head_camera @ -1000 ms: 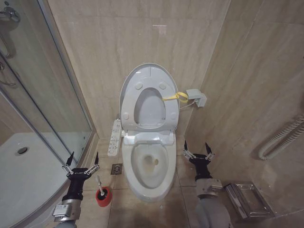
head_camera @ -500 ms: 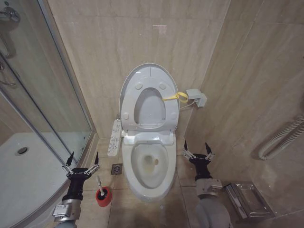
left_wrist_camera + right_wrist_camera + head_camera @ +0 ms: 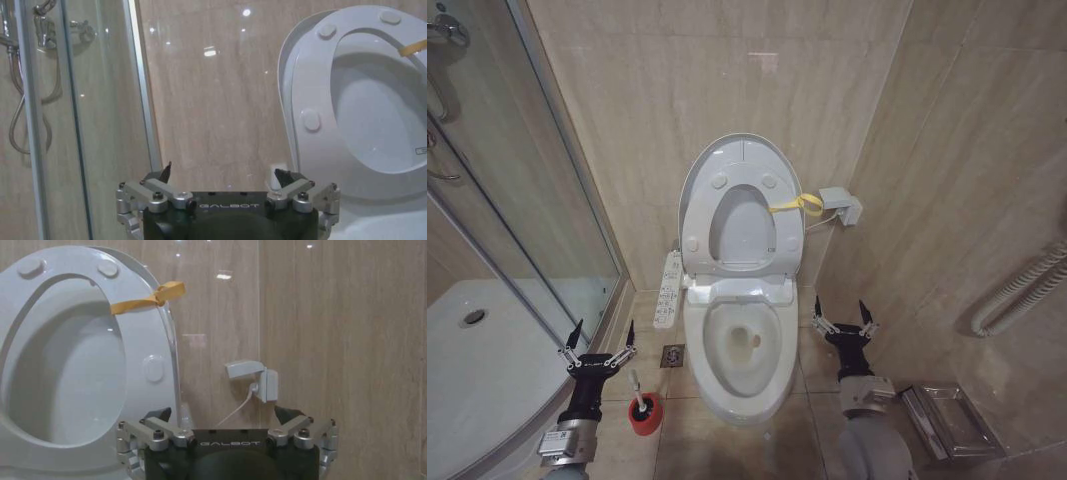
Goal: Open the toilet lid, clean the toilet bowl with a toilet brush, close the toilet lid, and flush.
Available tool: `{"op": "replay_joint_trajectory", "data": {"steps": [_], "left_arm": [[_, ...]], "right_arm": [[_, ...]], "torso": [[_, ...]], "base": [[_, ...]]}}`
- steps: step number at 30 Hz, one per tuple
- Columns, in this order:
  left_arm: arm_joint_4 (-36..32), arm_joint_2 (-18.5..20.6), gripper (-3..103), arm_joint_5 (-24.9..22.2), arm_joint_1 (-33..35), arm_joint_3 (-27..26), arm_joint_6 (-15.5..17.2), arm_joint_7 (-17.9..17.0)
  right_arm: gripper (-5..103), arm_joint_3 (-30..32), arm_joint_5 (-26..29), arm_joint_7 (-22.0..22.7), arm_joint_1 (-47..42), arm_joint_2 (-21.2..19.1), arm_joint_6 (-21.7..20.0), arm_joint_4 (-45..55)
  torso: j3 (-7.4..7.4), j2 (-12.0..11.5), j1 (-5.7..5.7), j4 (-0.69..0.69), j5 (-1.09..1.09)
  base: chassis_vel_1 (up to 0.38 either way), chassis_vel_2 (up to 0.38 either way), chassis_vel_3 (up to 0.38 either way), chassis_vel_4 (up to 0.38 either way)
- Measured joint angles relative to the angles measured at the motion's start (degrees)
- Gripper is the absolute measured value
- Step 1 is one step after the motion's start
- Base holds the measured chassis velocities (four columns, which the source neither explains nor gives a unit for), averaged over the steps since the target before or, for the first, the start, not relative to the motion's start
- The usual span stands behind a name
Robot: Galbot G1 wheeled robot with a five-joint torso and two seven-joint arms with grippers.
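The toilet lid [image 3: 742,228] stands upright against the back wall, with the white seat ring [image 3: 701,215] raised in front of it and a yellow strap [image 3: 795,206] at its right edge. Below them the toilet bowl [image 3: 723,372] lies uncovered. The toilet brush [image 3: 636,384] stands in a red holder cup [image 3: 646,416] on the floor left of the bowl. My left gripper [image 3: 605,326] is open and empty just left of the brush. On the other side of the bowl my right gripper [image 3: 840,303] is open and empty too. The wrist views show each gripper [image 3: 223,172] [image 3: 223,412] facing the raised lid [image 3: 380,115] [image 3: 67,365].
A glass shower enclosure [image 3: 527,200] with a white tray [image 3: 487,350] fills the left side. A control panel [image 3: 668,290] hangs by the toilet, with a floor drain [image 3: 672,355] below it. A wall box [image 3: 840,207], a hose [image 3: 1017,290] and a metal rack [image 3: 947,420] sit on the right.
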Motion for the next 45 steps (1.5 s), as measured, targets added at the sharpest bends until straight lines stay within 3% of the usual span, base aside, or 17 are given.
{"op": "replay_joint_trajectory", "data": {"steps": [35,38,45], "left_arm": [[-0.02,-0.03,100,-0.07,-0.1,0.05,0.27,-0.03],[-0.55,-0.3,100,-0.66,-0.81,0.52,2.36,-0.4],[-3.82,-1.98,100,-4.36,-4.93,3.32,13.94,-2.48]], "right_arm": [[100,0.0,0.0,0.0,0.0,0.0,0.0,0.0],[100,0.0,0.0,0.0,0.0,0.0,0.0,0.0],[100,0.0,0.0,0.0,0.0,0.0,0.0,0.0]], "torso": [[0.0,0.0,0.0,0.0,0.0],[0.0,0.0,0.0,0.01,0.0],[0.0,0.0,0.0,0.0,0.0]], "base": [[0.0,0.0,0.0,0.0],[0.0,0.0,0.0,0.0],[0.0,0.0,0.0,0.0]]}}
